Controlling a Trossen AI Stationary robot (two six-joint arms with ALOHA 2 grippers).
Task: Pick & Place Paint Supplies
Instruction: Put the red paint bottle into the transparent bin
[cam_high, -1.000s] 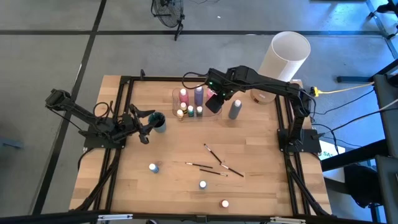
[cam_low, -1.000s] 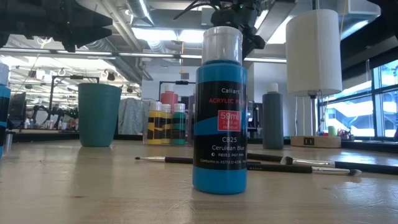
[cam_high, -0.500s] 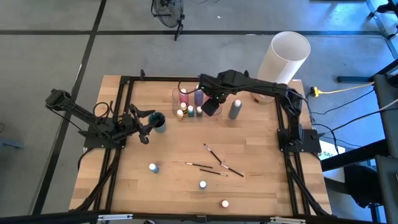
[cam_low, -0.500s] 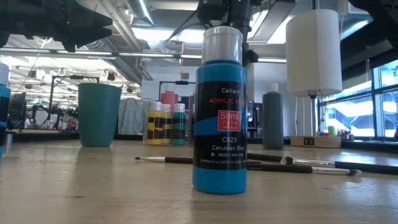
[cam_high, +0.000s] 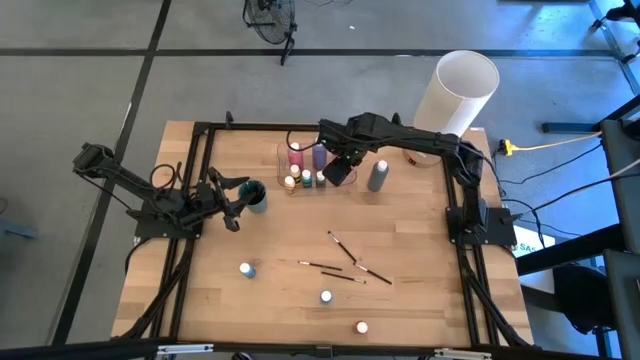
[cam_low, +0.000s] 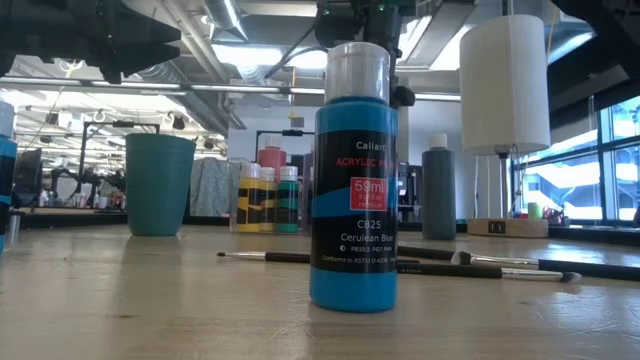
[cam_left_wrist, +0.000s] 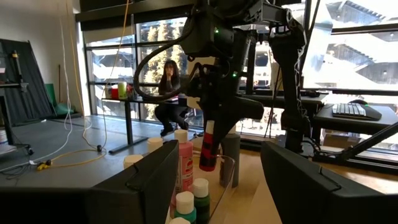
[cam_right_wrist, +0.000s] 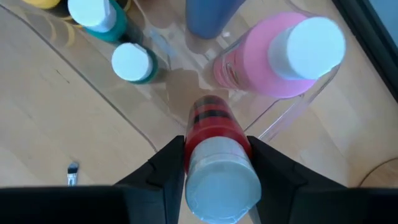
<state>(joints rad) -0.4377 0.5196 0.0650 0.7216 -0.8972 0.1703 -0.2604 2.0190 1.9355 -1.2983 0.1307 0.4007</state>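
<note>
My right gripper (cam_high: 340, 168) is shut on a small red paint bottle (cam_right_wrist: 214, 121) with a white cap, above the right end of a clear tray (cam_right_wrist: 298, 99) on the far middle of the table. In the tray stand a pink bottle (cam_right_wrist: 280, 56), a purple one (cam_high: 319, 153) and tiny green (cam_right_wrist: 132, 63) and yellow (cam_high: 290, 182) ones. A grey bottle (cam_high: 377, 175) stands right of the tray. Several brushes (cam_high: 345, 262) and tiny bottles (cam_high: 246, 269) (cam_high: 326, 296) (cam_high: 361, 327) lie nearer. My left gripper (cam_high: 238, 200) waits open by a teal cup (cam_high: 256, 195). My right gripper pinches the red bottle between its two fingers (cam_right_wrist: 168, 168), just below the white cap (cam_right_wrist: 224, 180). The fingers come from above, slanting down. The bottle is lifted clear, cap up, and hangs tilted (cam_left_wrist: 208, 149) with its base over the tray.
A big white cylindrical lamp (cam_high: 460, 85) stands at the far right corner. The dark frame rails (cam_high: 190, 200) run along both table sides. A large blue bottle (cam_low: 352, 180) fills the low view's middle. A person sits in the room beyond (cam_left_wrist: 169, 81).
My right gripper, still holding the red bottle, has moved a little toward the table's left and down over the tray, then has kept nearly still.
</note>
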